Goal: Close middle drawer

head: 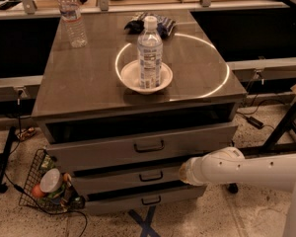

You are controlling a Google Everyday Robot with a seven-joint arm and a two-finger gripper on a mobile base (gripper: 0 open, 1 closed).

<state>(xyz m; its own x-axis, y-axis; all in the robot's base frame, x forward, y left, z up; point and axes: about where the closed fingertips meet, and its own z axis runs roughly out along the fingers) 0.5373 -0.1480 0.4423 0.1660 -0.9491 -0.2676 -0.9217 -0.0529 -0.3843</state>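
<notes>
The middle drawer (128, 177) is a low grey front panel with a small black bar handle (151, 177), set between a taller top drawer (98, 151) and a bottom drawer (113, 202). A dark gap shows above its front panel. My gripper (183, 172) is at the end of the white arm (246, 171), which reaches in from the right. It sits against the right part of the middle drawer's front, right of the handle.
On the cabinet top (79, 83) a water bottle (150, 53) stands in a white bowl (130, 79). A second bottle (72, 19) and a dark cloth (163, 24) lie further back. A wire basket (49, 186) with items sits on the floor at the left. Black table legs (286, 127) stand at the right.
</notes>
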